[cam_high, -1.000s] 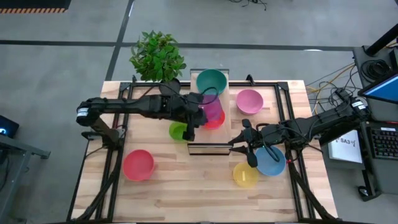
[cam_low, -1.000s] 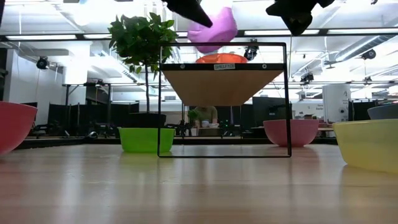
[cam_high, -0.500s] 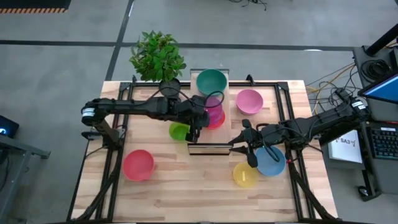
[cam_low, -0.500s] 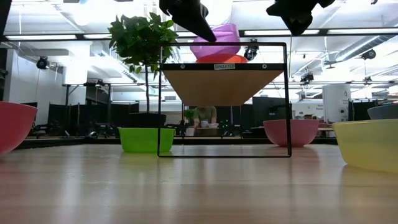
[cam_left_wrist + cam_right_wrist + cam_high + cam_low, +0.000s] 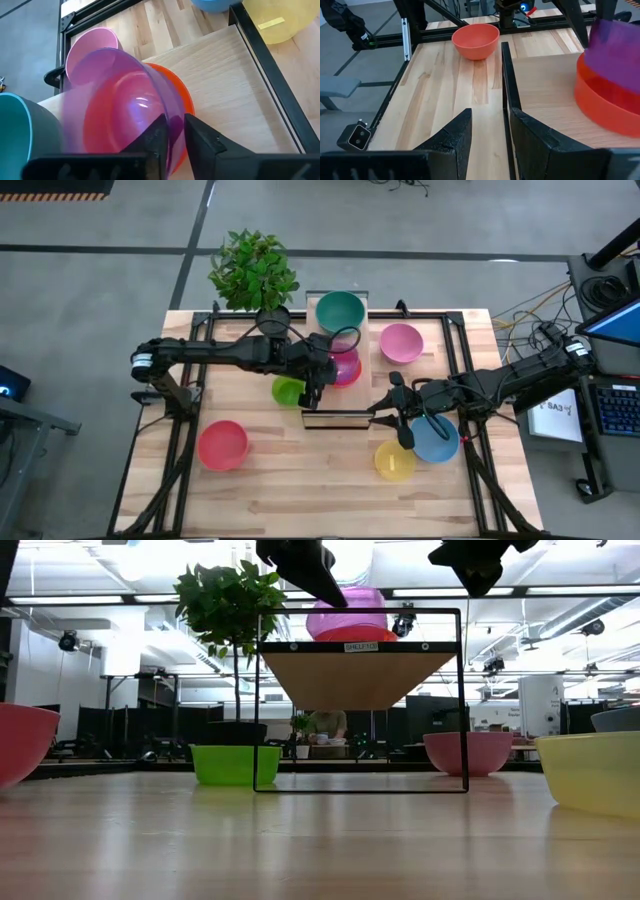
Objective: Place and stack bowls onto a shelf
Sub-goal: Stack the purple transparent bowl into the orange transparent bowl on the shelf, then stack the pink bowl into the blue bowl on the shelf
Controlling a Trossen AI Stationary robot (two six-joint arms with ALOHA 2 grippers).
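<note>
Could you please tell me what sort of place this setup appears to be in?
Probably a robotics lab or workshop: a bare concrete floor, a monitor beside loose cables, and open-plan workbenches under strip lights.

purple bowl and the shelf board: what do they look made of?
Purple bowl: looks like thin translucent plastic, glossy; the orange bowl under it shows through and a highlight glints inside. The left gripper is letting go of its rim.
Shelf: pale wood board with visible grain, matte, in a dark frame, probably metal.

A small printed label on the shelf's front edge.
</note>
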